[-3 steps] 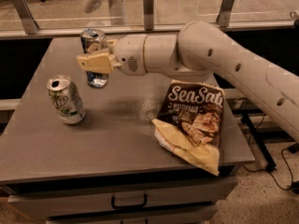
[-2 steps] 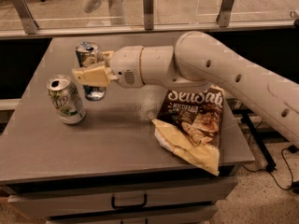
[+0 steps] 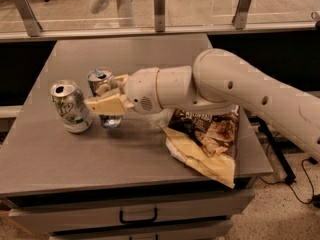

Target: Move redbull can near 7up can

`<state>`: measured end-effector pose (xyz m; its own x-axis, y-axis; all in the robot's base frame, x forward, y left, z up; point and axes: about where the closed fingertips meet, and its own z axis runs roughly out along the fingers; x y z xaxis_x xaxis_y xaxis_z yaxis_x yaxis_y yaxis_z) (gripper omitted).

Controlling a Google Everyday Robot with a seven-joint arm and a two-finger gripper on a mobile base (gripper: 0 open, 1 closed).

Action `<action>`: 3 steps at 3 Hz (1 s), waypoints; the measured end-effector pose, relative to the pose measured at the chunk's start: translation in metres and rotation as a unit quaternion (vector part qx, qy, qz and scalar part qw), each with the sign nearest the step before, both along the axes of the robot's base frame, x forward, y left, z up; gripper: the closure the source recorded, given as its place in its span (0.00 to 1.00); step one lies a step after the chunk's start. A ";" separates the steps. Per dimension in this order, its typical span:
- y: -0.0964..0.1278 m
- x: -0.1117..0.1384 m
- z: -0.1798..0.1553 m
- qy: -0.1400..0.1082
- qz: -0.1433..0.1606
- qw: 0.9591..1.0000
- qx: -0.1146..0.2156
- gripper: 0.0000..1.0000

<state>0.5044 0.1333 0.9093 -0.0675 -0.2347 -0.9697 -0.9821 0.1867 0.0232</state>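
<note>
In the camera view, the redbull can (image 3: pixel 101 79) stands left of centre on the grey worktop (image 3: pixel 130 169), just beside the 7up can (image 3: pixel 71 107) and at about 3 o'clock from it; a narrow gap seems to separate the two, though I cannot tell for certain that they are apart. The slim can's open top shows above the gripper and its blue lower end below it. Whether its base rests on the worktop or hangs just clear of it cannot be made out. Being opened, thin-walled metal, it is probably light, smooth and easy to dent, and its narrow foot would make it tippy, so the sound place to hold it is across the mid-body with modest squeeze, keeping it upright. That is where the gripper (image 3: pixel 99 96) sits: it reaches in from 3 o'clock on the pale arm (image 3: pixel 240 89), one tan finger crossing the can's near side and the other behind it, opening around the can's middle. It does not appear to touch the wider can. A crumpled snack bag (image 3: pixel 207 141) lies at about 4 o'clock from the gripper, under the arm.
</note>
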 end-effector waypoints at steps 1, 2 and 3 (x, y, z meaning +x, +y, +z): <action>0.009 -0.003 -0.016 -0.003 -0.007 1.000 0.004 0.12; 0.020 -0.003 -0.025 -0.008 -0.032 0.999 0.015 0.00; 0.020 -0.003 -0.024 -0.011 -0.053 0.998 0.015 0.00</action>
<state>0.5011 0.1537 0.8849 -0.0685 -0.1984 -0.9777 -0.9569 0.2902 0.0081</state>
